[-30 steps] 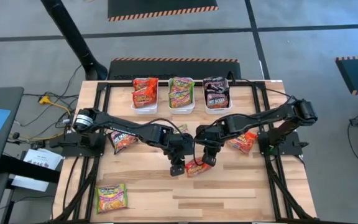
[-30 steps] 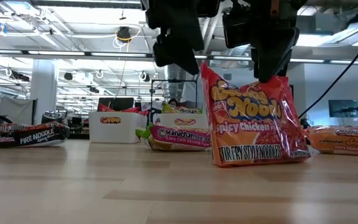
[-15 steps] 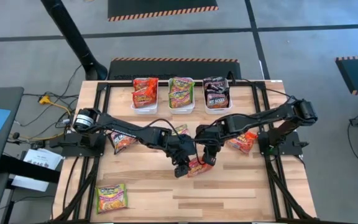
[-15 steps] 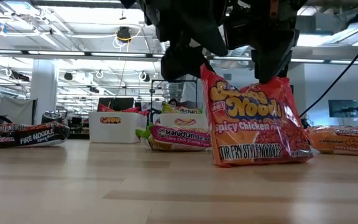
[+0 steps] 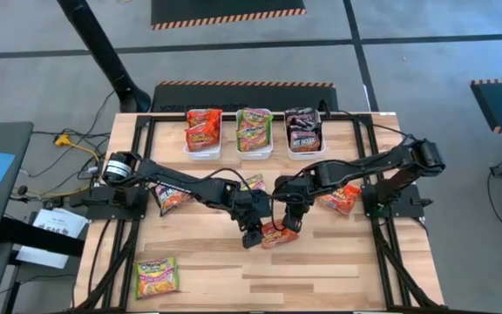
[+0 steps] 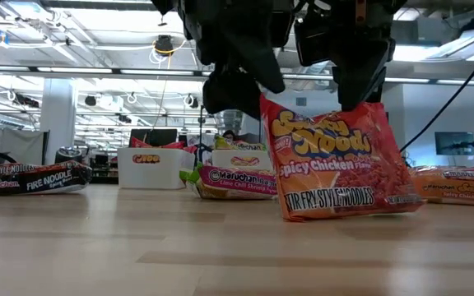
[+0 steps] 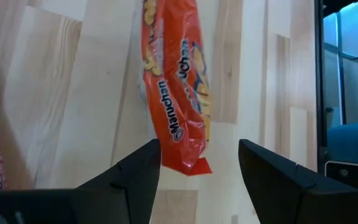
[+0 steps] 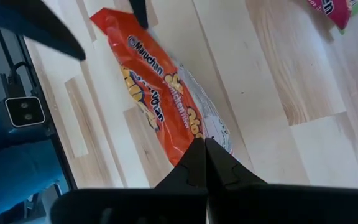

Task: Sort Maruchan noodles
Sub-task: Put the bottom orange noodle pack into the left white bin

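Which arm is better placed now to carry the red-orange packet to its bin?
The right: the right gripper is shut on the red-orange packet, holding its top edge. The left gripper is open beside the packet's end, gripping nothing.

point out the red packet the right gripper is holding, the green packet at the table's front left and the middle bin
red packet (image 6: 340,168), low view, middle of its printed face
green packet (image 5: 156,277), high view, centre of the wrapper
middle bin (image 5: 255,154), high view, near rim

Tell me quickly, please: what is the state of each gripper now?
Left gripper: open, fingers on either side of the orange noodle packet, not clamped.
Right gripper: shut on the orange noodle packet, holding it upright on the table.
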Motion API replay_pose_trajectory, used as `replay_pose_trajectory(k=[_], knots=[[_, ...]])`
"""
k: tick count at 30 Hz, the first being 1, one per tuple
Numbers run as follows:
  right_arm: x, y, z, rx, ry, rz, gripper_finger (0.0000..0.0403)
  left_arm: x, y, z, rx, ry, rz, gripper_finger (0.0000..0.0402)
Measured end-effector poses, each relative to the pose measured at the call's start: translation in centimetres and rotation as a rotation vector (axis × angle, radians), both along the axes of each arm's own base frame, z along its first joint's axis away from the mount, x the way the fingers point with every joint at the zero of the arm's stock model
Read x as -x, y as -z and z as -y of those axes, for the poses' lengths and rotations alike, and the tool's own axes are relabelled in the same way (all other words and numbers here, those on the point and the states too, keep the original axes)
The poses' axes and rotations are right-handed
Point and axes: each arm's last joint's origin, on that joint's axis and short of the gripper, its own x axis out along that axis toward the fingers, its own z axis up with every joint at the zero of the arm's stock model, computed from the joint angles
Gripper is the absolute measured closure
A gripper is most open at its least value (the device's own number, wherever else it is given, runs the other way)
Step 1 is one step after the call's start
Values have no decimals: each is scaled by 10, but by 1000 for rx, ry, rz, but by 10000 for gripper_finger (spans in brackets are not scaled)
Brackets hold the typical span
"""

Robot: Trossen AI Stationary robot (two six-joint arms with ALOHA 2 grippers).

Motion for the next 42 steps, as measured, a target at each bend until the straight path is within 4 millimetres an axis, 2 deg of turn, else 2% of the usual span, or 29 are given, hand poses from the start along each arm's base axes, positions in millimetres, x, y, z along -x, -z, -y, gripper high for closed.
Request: replay_pose_trajectory(k=[14, 19, 26, 37, 42], knots=[[0, 0, 0, 0, 5, -7, 399, 6, 4, 1, 15, 14, -78, 198], [0, 0, 0, 0, 3, -3, 399, 3, 3, -1, -37, -48, -37, 198], [1, 0, -1, 0, -2, -3, 399, -4, -2, 0, 1, -67, 45, 198], [0, 0, 0, 4, 40, -12, 399, -3, -3, 3, 84, 3, 30, 198], [0, 0, 0, 7, 38, -10, 399, -4, -3, 2, 40, -18, 49, 198]])
